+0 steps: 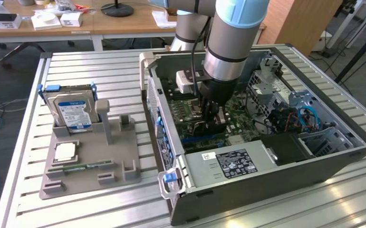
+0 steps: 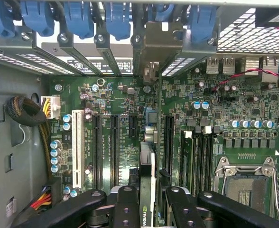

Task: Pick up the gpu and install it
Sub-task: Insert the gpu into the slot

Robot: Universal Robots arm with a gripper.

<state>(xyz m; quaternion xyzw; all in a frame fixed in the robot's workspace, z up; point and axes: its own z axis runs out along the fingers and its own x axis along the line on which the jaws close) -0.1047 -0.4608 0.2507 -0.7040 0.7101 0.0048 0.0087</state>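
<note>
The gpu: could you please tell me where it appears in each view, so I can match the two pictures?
Exterior view: the gpu is inside the open computer case, held by the gripper just over the motherboard.
Wrist view: the gpu runs edge-on between the gripper's fingers, over the expansion slots.
Shared landmark: the CPU socket, beside the card in both.
</note>
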